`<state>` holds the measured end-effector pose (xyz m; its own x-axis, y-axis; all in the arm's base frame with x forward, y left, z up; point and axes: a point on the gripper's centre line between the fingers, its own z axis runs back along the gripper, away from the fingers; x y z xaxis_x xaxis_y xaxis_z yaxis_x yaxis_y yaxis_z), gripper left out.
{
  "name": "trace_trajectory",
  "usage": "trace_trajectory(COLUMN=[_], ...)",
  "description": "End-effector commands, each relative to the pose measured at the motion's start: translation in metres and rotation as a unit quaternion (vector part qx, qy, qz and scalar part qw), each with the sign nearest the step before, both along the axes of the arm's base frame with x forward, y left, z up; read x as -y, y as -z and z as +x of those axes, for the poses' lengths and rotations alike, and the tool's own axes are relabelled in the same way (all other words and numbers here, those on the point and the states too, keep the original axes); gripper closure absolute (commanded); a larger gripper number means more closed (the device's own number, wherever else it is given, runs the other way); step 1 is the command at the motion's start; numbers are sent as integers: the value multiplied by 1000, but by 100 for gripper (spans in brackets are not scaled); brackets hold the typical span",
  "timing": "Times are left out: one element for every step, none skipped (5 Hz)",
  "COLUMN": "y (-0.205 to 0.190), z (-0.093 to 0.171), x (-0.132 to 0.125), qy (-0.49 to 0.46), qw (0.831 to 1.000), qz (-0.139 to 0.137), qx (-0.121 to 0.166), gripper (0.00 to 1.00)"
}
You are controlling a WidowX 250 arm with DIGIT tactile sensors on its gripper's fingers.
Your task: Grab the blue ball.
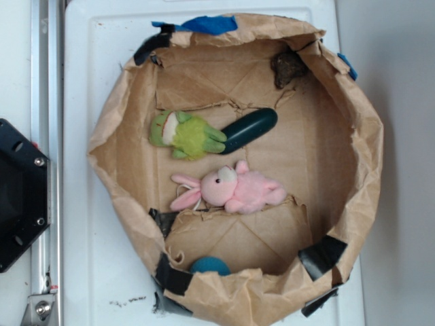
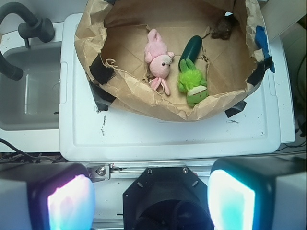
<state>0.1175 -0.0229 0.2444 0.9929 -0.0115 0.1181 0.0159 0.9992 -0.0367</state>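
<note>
While the end effector hangs back over the robot base with its jaws spread wide and empty, the blue ball sits inside the paper ring.

The ball rests against the ring's inner wall at the bottom edge of the exterior view, partly hidden by folded paper; the wrist view does not show it. The pink plush bunny lies near the centre, with the green plush toy and dark-green cucumber beyond it. The ring stands on a white surface.

Toy kitchen (grey plastic sink, dark faucet).
</note>
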Motion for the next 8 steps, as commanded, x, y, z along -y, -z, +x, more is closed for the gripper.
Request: trace_trajectory(y=[0,2,6,12,13,11,15,24], z=[0,16,36,53,61,76,86,101], x=[0,-1,-1,-6,0,-3,-11,-23], qy=[0,-28,-60,-113,-132,-179,-217,-276], qw=[1000,999,998,993,991,983,975,958], qz=[0,-11,-9,-16,-24,-36,-54,-79], qx=[0,-9,-15,-25,-24,-13,-12,1], gripper=[0,0,0,0,0,0,0,0])
